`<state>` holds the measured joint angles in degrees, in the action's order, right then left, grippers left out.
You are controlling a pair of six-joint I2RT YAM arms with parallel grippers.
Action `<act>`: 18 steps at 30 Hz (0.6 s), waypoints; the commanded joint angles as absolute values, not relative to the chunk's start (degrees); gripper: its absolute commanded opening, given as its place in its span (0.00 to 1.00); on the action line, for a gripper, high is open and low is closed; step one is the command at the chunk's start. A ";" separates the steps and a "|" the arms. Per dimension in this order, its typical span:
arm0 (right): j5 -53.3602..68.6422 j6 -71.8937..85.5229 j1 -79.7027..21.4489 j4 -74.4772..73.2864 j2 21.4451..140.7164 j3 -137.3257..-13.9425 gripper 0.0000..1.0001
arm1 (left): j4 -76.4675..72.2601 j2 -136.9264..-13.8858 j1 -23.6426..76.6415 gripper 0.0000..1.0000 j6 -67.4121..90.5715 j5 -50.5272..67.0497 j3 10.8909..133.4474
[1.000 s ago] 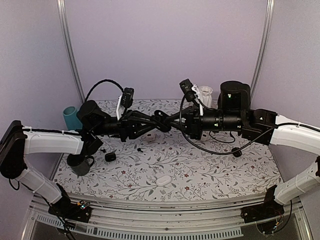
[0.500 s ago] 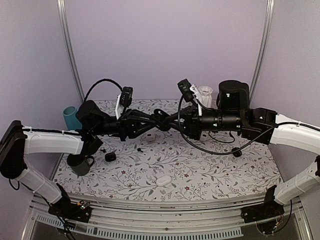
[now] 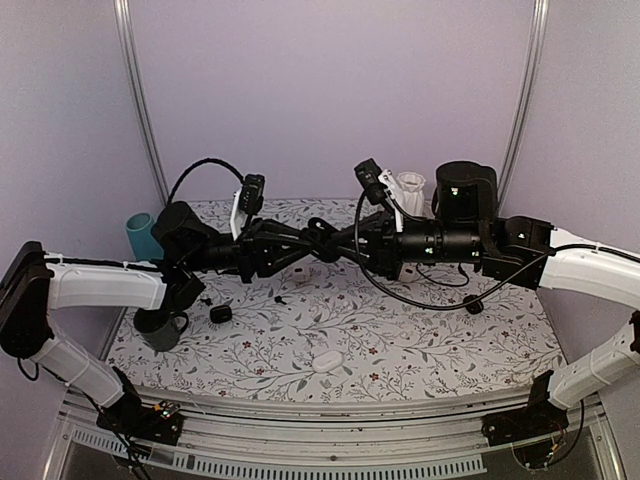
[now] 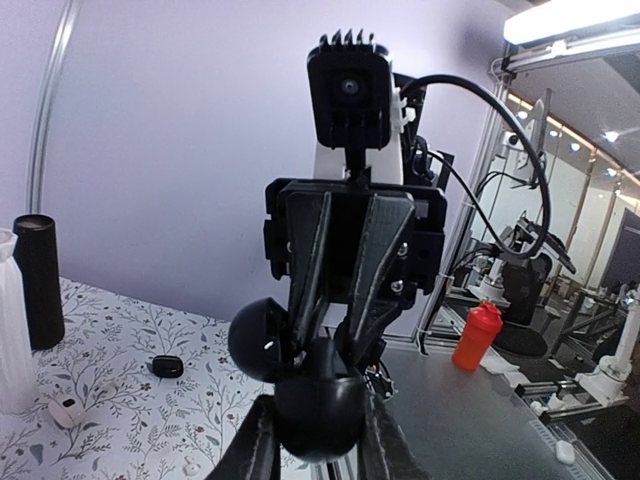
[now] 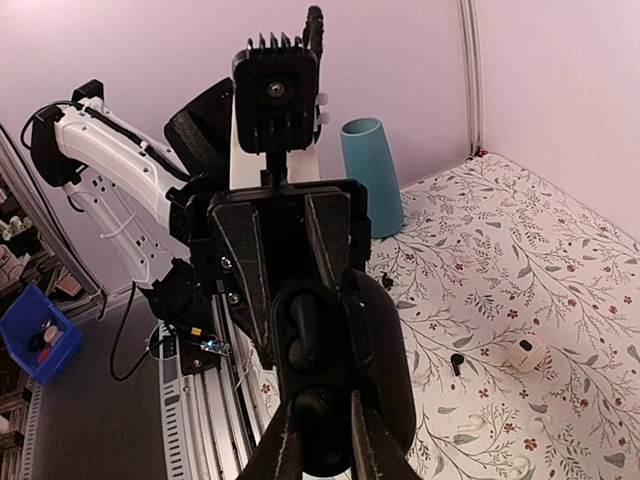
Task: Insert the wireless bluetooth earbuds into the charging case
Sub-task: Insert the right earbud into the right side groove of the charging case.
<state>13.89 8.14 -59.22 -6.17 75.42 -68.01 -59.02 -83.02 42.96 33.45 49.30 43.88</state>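
One case (image 4: 320,392) is pinched steady by the left gripper (image 4: 318,425) for loading. Opposite the case, the right gripper (image 5: 322,440) is spread a little.

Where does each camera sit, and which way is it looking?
Top external: high behind the robot, looking down at the flowery table; left tool and right tool show, tip to tip.
Left wrist: on the left wrist, facing rightward along its own fingers at the right tool and the charging case.
Right wrist: on the right wrist, facing leftward along its own fingers at the left tool, teal cup behind.
Shared: both wrist views show the charging case between the tools.
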 commanded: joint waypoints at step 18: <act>10.85 9.46 -59.51 -7.64 71.03 -68.82 0.33 | -58.90 -79.55 43.46 0.00 29.89 45.10 43.07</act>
